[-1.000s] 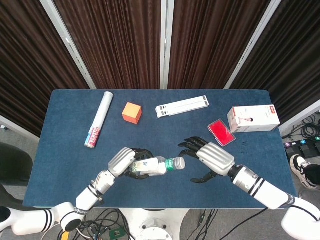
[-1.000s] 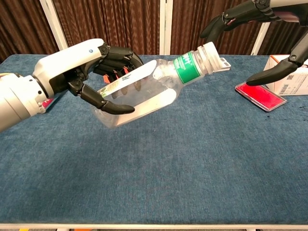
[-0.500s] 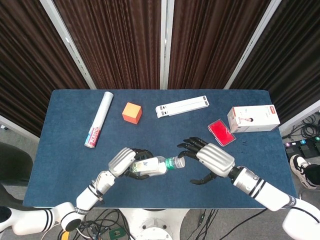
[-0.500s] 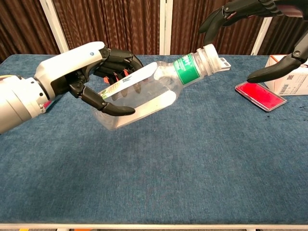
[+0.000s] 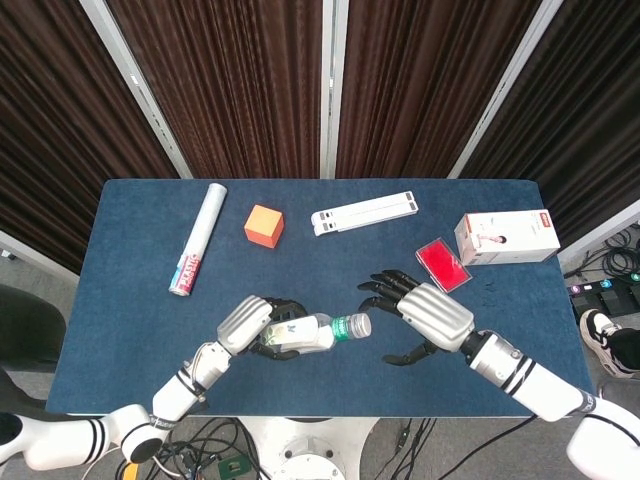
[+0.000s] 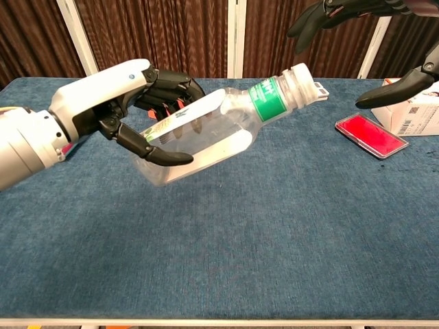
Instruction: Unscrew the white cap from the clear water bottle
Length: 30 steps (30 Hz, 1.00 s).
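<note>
My left hand (image 5: 256, 325) (image 6: 123, 103) holds a clear water bottle (image 5: 308, 332) (image 6: 206, 131) by its body, lifted off the table and tilted with its neck pointing right. The bottle has a green label band and a white cap (image 5: 362, 324) (image 6: 300, 77) on its neck. My right hand (image 5: 425, 315) hovers just right of the cap with its fingers spread and nothing in them. In the chest view only its dark fingers (image 6: 322, 15) and thumb (image 6: 398, 89) show, above and to the right of the cap, not touching it.
On the blue table (image 5: 120, 300) lie a white tube (image 5: 198, 250), an orange cube (image 5: 264, 225), a white flat bar (image 5: 364, 213), a red card (image 5: 442, 264) (image 6: 370, 136) and a white box (image 5: 506, 237).
My right hand has stayed near the cap. The bottle and my left hand have hardly moved.
</note>
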Each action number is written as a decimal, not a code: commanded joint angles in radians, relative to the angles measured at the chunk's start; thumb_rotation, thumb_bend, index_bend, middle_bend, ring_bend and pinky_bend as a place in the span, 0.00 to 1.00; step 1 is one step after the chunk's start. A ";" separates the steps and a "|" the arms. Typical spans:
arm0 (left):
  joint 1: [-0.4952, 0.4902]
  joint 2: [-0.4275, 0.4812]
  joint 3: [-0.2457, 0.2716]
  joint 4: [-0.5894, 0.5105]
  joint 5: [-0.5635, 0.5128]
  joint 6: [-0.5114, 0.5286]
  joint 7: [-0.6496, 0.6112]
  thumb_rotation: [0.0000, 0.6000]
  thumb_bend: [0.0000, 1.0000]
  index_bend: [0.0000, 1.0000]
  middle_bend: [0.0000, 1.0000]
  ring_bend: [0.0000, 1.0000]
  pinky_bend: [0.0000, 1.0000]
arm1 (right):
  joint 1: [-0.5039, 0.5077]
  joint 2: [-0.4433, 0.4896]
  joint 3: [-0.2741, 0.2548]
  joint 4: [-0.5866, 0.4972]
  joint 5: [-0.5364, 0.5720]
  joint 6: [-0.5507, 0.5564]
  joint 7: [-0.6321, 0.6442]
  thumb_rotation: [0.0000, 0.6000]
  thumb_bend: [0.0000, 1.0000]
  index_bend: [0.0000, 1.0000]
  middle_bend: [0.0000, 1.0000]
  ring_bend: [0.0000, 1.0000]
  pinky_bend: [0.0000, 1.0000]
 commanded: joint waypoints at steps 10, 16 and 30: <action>-0.004 0.005 -0.006 -0.011 -0.007 -0.006 0.016 1.00 0.45 0.54 0.57 0.51 0.55 | 0.013 -0.008 -0.004 0.002 0.015 -0.040 -0.012 0.83 0.10 0.26 0.09 0.00 0.00; -0.003 0.003 -0.003 -0.009 -0.007 -0.007 0.016 1.00 0.45 0.54 0.57 0.51 0.55 | 0.006 -0.007 -0.006 -0.006 0.002 -0.024 -0.017 0.83 0.10 0.26 0.09 0.00 0.00; 0.000 0.001 0.000 0.000 -0.009 -0.005 0.006 1.00 0.45 0.54 0.57 0.51 0.55 | 0.004 -0.001 -0.002 -0.011 -0.004 -0.011 -0.010 0.83 0.10 0.26 0.09 0.00 0.00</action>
